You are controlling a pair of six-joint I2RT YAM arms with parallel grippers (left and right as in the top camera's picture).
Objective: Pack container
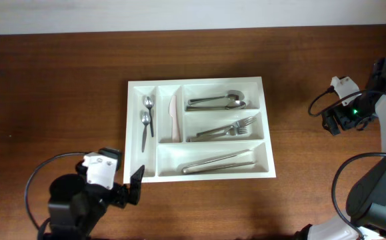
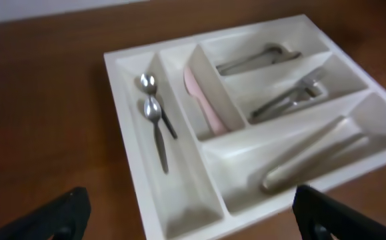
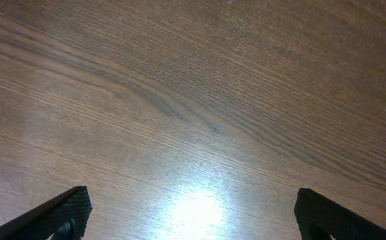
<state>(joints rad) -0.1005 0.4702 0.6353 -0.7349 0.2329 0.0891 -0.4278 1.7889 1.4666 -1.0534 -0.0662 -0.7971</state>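
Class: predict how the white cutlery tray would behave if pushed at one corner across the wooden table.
The cutlery tray would probably slide rather than tip: it sits low, wide and flat on the smooth table. Pushed at a corner, it likely pivots. Its thin plastic walls may flex slightly, and the loose spoons could rattle.

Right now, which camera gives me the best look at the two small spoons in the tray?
Left wrist: the two small spoons appear largest there, in the leftmost narrow compartment of the tray. Overhead shows them whole but small. Right wrist shows only table wood.
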